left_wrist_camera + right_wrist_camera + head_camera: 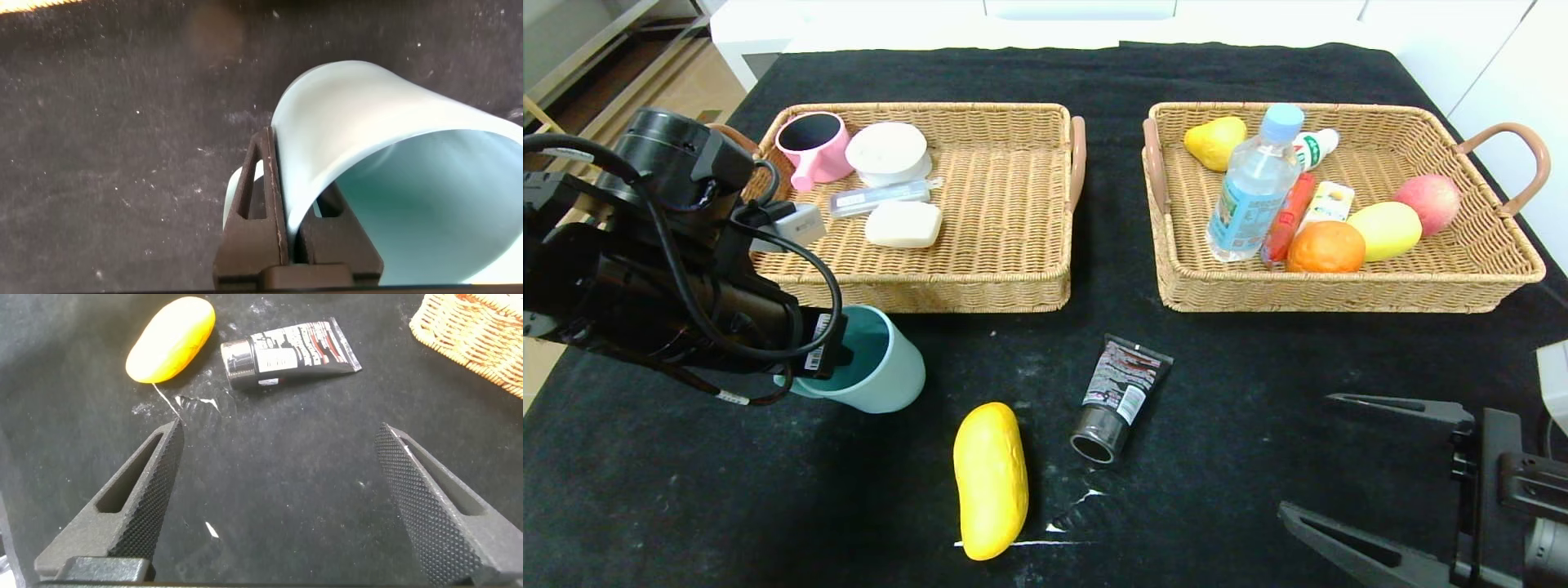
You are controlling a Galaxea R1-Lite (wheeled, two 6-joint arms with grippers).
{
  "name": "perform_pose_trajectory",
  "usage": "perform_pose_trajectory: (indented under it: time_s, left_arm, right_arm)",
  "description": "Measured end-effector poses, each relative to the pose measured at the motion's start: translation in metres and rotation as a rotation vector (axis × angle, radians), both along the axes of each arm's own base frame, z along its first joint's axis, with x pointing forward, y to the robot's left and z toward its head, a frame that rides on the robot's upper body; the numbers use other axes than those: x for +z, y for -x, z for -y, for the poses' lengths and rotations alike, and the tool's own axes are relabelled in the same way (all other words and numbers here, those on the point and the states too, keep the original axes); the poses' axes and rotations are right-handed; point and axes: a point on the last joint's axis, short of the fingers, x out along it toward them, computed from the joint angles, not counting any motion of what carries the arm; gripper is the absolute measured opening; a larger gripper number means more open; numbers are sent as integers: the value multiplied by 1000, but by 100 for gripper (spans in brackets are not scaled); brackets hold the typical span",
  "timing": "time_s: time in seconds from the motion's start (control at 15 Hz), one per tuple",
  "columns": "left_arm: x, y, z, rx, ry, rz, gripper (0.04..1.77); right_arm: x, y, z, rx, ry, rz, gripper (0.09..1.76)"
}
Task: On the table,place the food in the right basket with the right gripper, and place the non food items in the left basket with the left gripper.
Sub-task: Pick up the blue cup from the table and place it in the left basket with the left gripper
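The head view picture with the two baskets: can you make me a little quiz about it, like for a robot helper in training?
1. True or false: the long yellow mango is already inside the right tan wicker basket.
2. What is the left gripper shut on?
A. the black squeeze tube
B. the pale teal mug
C. the pink cup
3. Fill the gap: the right gripper hangs over the black cloth table with its jaws ____.

Key: 1 false, it lies on the table. 2 B, the jaws pinch the mug's wall, one inside and one outside. 3 open.
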Motion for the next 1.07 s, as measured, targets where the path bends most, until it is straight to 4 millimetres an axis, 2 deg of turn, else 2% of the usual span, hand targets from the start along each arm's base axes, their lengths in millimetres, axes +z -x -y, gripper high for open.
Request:
perform_pose_trajectory:
  time_s: [0.27, 0.73, 0.93, 1.07]
  left_arm:
    - [12, 16, 1, -23, 5, 33, 18]
    - [44, 69, 6, -116, 28, 111, 18]
    - [59, 80, 3, -130, 54, 188, 18]
    - [67, 80, 4, -128, 76, 254, 18]
  right_arm:
    - [0, 1, 0, 1, -2, 2, 171]
    - [1, 1, 0, 1, -3, 4, 171]
    - [1, 1, 0, 1, -4, 5, 171]
    - [1, 1, 1, 1, -4, 5, 171]
